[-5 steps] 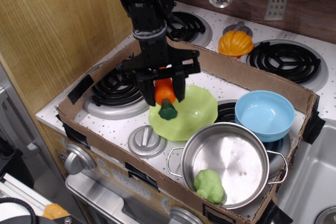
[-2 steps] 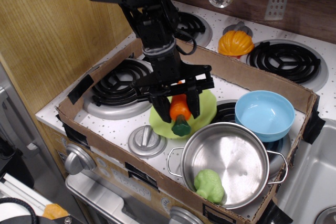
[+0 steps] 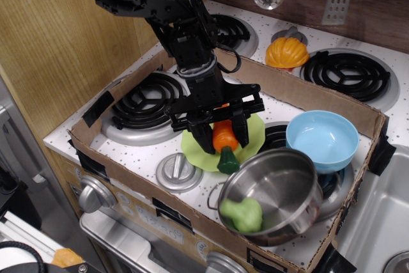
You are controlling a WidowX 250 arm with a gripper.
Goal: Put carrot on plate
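Lower than a moment ago, the hand (image 3: pixel 223 133) sits over the near edge of the plate (image 3: pixel 254 133), its fingers pinching the carrot (image 3: pixel 224 142) upright, green stem end down at the plate's front rim. Meanwhile the pot (image 3: pixel 273 193) has tipped toward the left, and the green toy (image 3: pixel 241 214) inside has slid to its lower left wall. Just right of the plate sits the blue bowl (image 3: pixel 322 140). Beyond the cardboard wall (image 3: pixel 300 93), the orange pumpkin (image 3: pixel 287 52) rests on the bench (image 3: pixel 262 39).
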